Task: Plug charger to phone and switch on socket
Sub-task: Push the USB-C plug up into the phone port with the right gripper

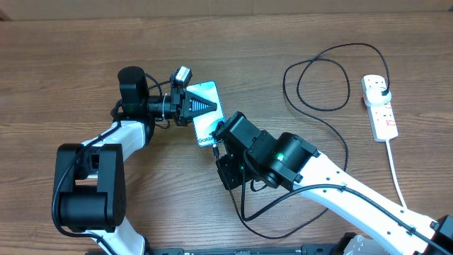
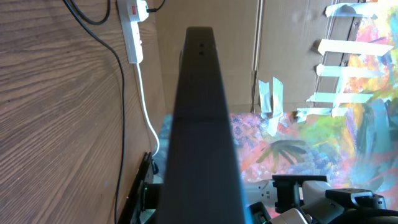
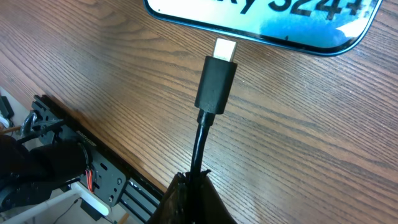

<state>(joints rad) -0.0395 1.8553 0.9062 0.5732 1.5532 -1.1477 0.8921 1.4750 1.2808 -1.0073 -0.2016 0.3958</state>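
Note:
The phone [image 1: 211,93] lies left of centre with its light-blue screen up. My left gripper [image 1: 205,106] reaches in from the left, rolled on its side, shut on the phone. In the left wrist view it is a dark bar [image 2: 200,124] down the middle. My right gripper [image 1: 218,138] is shut on the charger [image 1: 348,91] just behind its connector [image 3: 217,84]. The connector's metal tip stops a small gap short of the phone's edge [image 3: 267,18], and the gripper's fingertips [image 3: 196,180] pinch the cable. The socket [image 1: 381,110] lies at the far right with the charger's white plug in it.
The black cable loops over the table between the socket and my right arm, and passes under the arm. The socket's thick white cord [image 1: 395,170] runs toward the front right. The socket [image 2: 132,31] also shows in the left wrist view. The table's front edge [image 3: 93,168] is close behind my right gripper.

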